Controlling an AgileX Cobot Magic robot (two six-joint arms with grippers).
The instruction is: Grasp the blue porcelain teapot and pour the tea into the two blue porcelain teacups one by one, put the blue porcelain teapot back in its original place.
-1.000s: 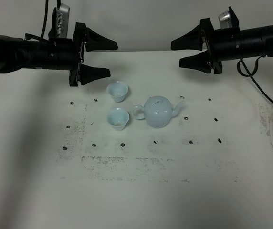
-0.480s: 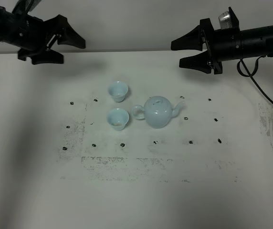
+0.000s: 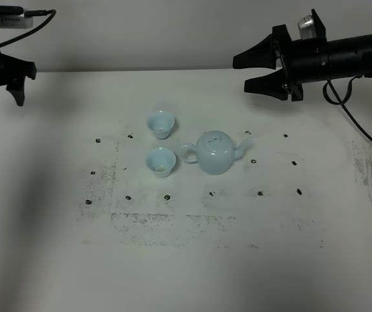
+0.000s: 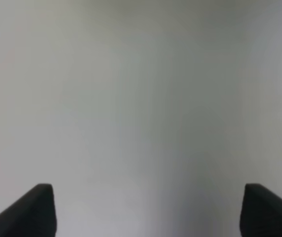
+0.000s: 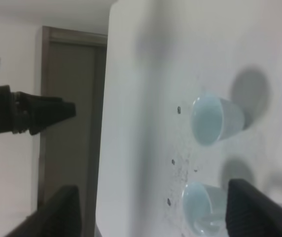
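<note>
Overhead and wrist views, read from left to right. The left gripper is raised over the far left corner of the table. Its wrist view shows two dark fingertips set wide apart with nothing between them, so it is released and empty. The backdrop in that view is too blurred to identify.

The two blue porcelain teacups stand upright left of the table's middle, one behind the other and not touching. The far teacup lies closer to the far edge, and the near teacup is just in front of it. The near teacup shows a darker tint inside that may be tea, though the view is too coarse to confirm this.

The blue porcelain teapot sits upright on the table just right of the near teacup, lid on. Its loop handle is turned toward that cup and its spout points toward the right edge. Small black marks dot the surface around the set.

The right gripper hangs above the far edge, right of centre, its jaws spread and holding nothing. The fingertips aim leftward. The teapot lies nearer the front edge and lower, well apart from this gripper. Both teacups appear in the right wrist view, beyond the gripper's open fingers.
</note>
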